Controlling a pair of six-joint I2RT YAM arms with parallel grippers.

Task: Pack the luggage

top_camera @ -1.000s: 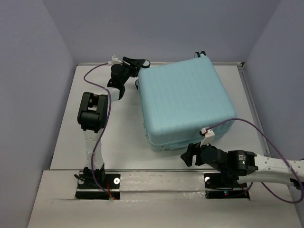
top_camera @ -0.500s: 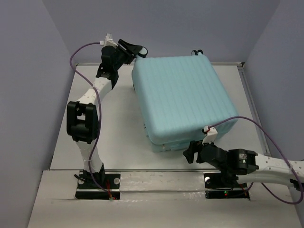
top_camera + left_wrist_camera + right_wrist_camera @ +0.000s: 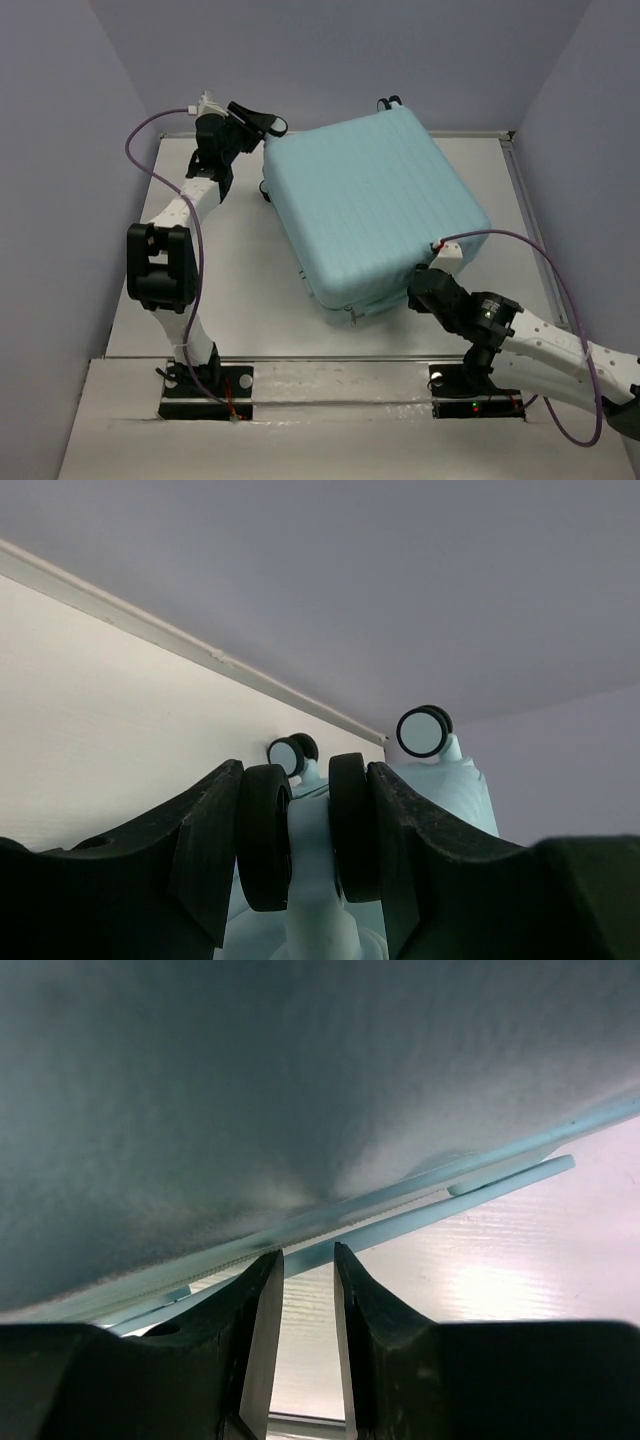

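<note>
Top external view: luggage [image 3: 375, 205] swung and tilted vs a second ago, far-left corner now lifted off table [image 3: 245, 290], near edge down mid-table. Left arm higher too. My guess: just repositioning, lid looks shut, actual packing not started. Left gripper [image 3: 305, 830] clamped on twin caster [image 3: 265, 835]. Right gripper [image 3: 308, 1260] nearly together, tips at lid seam, can't tell if pinching anything.

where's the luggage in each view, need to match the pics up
Top external: luggage at centre, on the table.
Left wrist: bottom centre, one caster wheel inside the left gripper.
Right wrist: fills the upper part, above the right gripper.
Shared landmark: the white table.
</note>
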